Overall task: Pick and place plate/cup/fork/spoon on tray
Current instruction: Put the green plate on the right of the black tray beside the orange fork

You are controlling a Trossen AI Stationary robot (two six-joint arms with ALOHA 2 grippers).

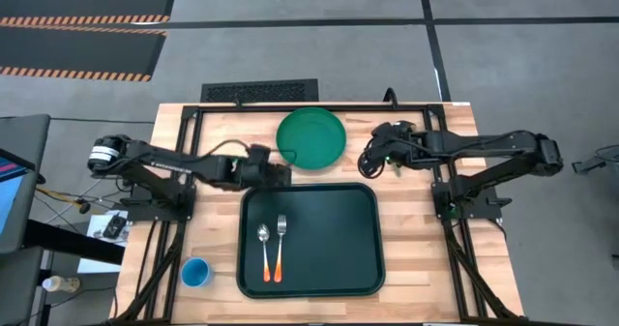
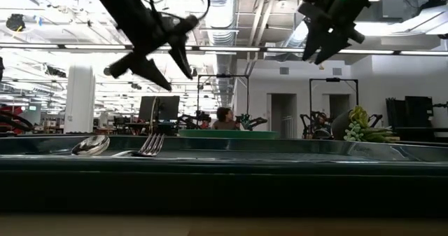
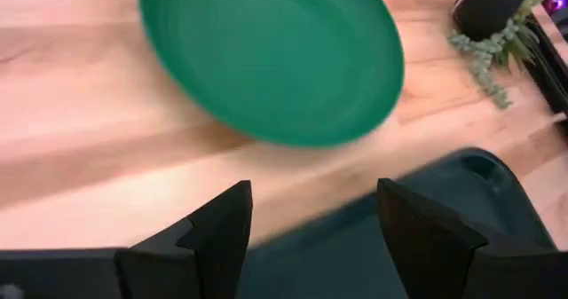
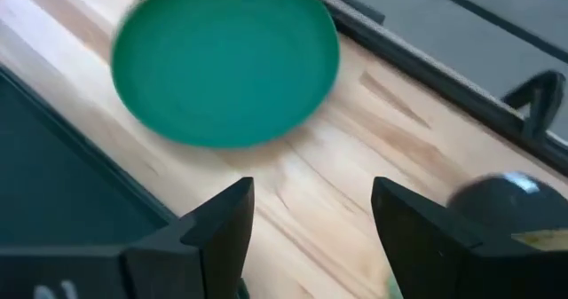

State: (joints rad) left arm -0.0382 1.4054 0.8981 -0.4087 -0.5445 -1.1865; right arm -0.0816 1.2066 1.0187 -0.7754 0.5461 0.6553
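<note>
Flanking round smooth green plate (image 1: 310,139) on wood, L pincer (image 1: 281,176) & R pincer (image 1: 369,162) both apart.

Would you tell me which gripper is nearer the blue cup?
Left. The left gripper hovers by the tray's far-left corner; the right gripper is farther from the cup, beyond the plate.

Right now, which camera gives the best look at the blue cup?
The high view: the cup shows whole from above, standing on the table left of the tray, near its front corner. The low view and both wrist views don't show it at all.
</note>
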